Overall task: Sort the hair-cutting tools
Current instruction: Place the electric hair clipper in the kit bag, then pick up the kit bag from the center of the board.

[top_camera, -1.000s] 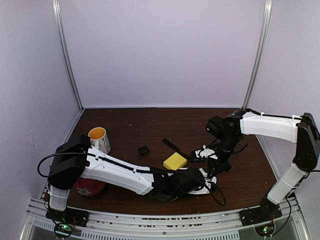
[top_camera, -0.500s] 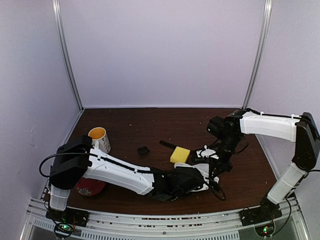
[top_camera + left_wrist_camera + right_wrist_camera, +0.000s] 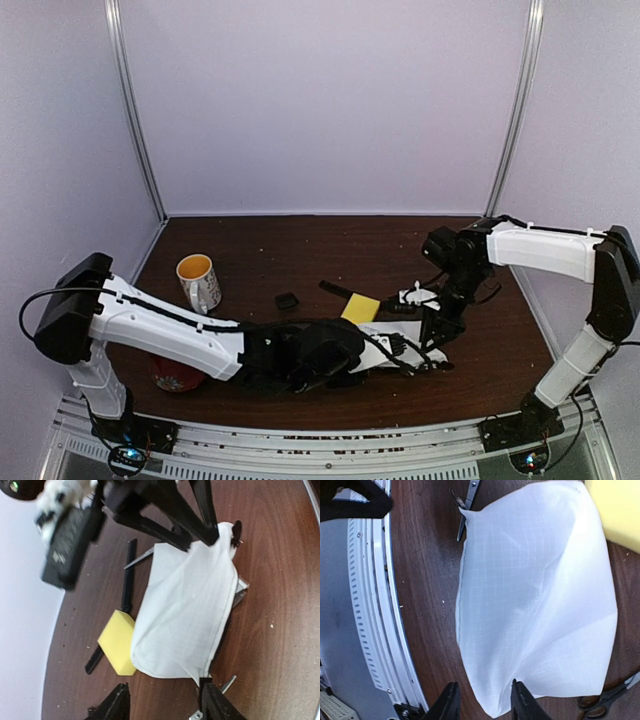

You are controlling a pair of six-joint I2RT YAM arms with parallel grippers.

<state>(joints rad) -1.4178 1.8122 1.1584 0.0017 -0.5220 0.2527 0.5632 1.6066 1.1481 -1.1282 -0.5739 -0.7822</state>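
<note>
**A:** What does the left gripper (image 3: 165, 692) have?

**B:** Nothing. Its two black fingers stand wide apart at the left end of the white pouch (image 3: 535, 595). Only bare wood shows between them, and the pouch's corner comes just beside one finger.

**A:** And the right gripper (image 3: 484, 695)?

**B:** It is partly parted at the pouch's right end. A rounded corner of the cloth lies between the fingers, with a gap showing on one side, so it is not clamped.

**A:** What is the pouch like?

**B:** Thin, soft fabric with a faint grid weave, slumped and creased, with a pale hem along one edge. It lies on the dark brown wood-grain table (image 3: 300, 240), close to the middle of the near edge.

**A:** Where are the tools?

**B:** The near scissors (image 3: 465, 510), dark with a slim pointed blade, lie just beside the pouch's corner on the near-edge side. The far scissors (image 3: 605, 700) show black handle loops from under the pouch, by the right gripper. A slim, straight black comb (image 3: 128, 580) runs up to the yellow sponge (image 3: 117, 642), a matte rectangular block against the pouch's far side. The black square piece (image 3: 287, 300) sits alone, on the sponge's left-edge side.
</note>
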